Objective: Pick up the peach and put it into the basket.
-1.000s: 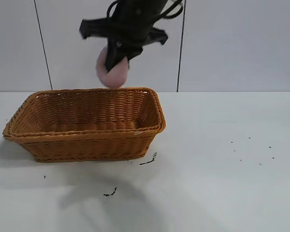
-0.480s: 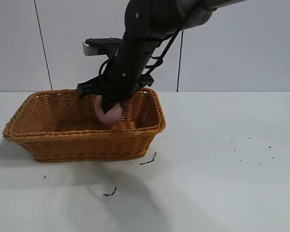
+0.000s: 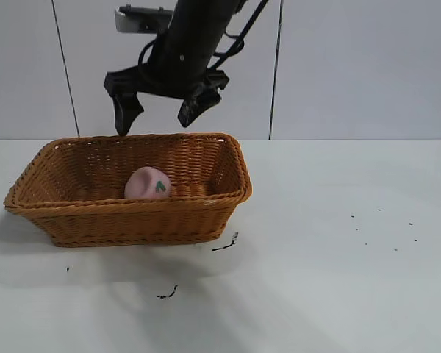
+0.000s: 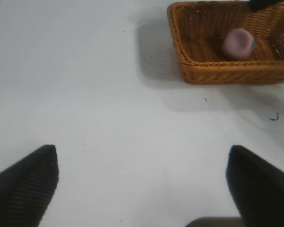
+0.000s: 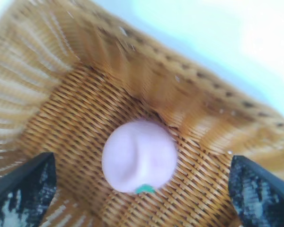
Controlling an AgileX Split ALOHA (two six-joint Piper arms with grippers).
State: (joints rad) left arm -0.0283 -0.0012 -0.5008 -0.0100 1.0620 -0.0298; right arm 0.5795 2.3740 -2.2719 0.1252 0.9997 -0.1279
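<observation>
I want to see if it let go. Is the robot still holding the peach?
No, the peach lies on the floor of the basket, and the right gripper hangs above it with open jaws.

Bright, even overhead lighting casts soft shadows on the table (image 3: 316, 279) beside the basket (image 3: 132, 213); the right wrist view shows motion blur, strongest toward its edges.

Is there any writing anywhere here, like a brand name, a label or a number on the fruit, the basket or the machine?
None can be read in any view.
The peach shows only a small green leaf mark, no letters.
The basket is plain wicker, no tag.
The right gripper, open above the basket, is plain black with no visible marking.
The left gripper is also unmarked.
The dark specks on the table are crumbs or scuffs, not text.
</observation>
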